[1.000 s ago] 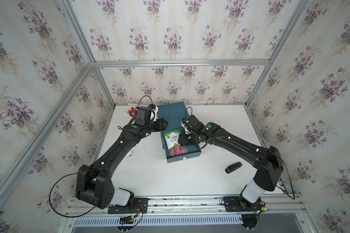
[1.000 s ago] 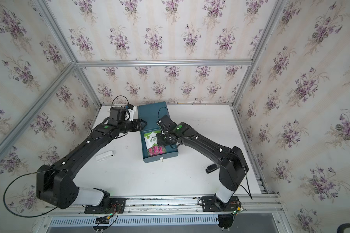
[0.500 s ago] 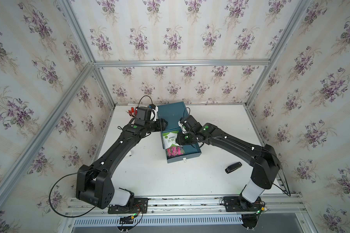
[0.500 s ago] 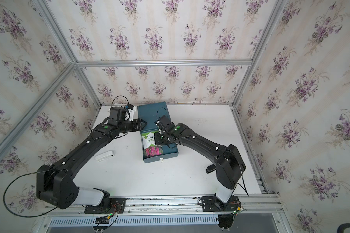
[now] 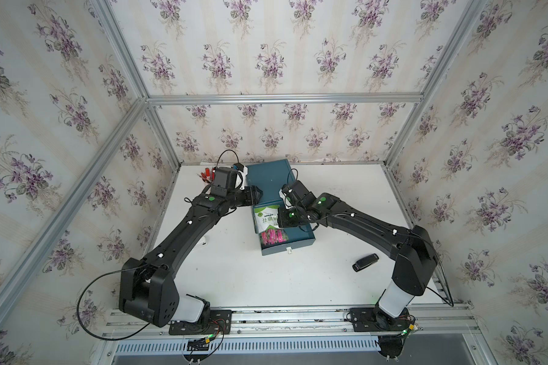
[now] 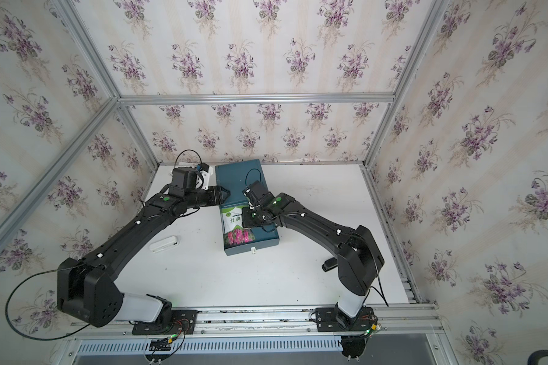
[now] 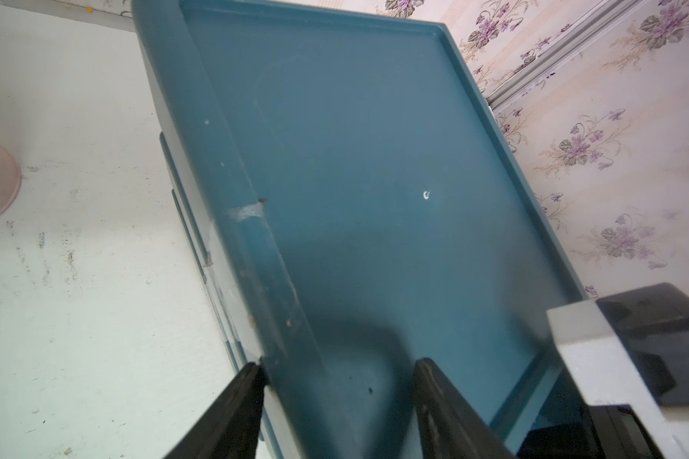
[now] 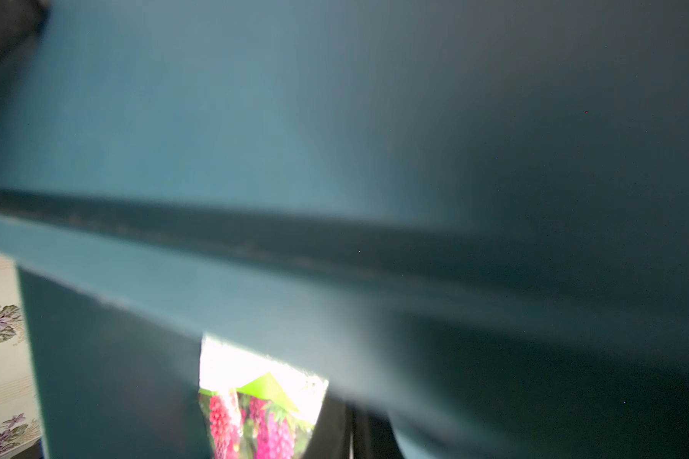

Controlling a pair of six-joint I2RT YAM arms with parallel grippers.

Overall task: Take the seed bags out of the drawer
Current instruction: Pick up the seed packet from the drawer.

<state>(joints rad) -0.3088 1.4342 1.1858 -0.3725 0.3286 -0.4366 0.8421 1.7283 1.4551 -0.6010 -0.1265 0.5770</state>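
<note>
**Q:** What occupies the left side of the worktop?
**A:** A white oblong gadget lies near the left edge, apart from everything else. Beyond it, the left gripper meets the teal cabinet, which sits at the middle of the back edge.

**Q:** What is the state of that pincer?
**A:** It is clamped. In the left wrist view one finger presses the cabinet's outer side wall. Its partner rests on the top panel, and the raised rim is nipped between them.

**Q:** At the centre, where is the seed bag?
**A:** It is in the drawer, which stands pulled out of the cabinet toward the front edge. The white-green seed bag lies along the drawer's left wall, slightly skewed. Its pink-flowered end lies near the drawer's front wall. Both top views show the bag.

**Q:** And the pincer on the right arm?
**A:** The right gripper is down inside the drawer, jaws fully together on the right edge of the white-green seed bag. The right wrist view is blurred. It shows that bag's white, green and red-flowered face directly beside a dark finger.

**Q:** And at the far right?
**A:** A small black gadget lies on the worktop near the right edge, well apart from the drawer.
</note>
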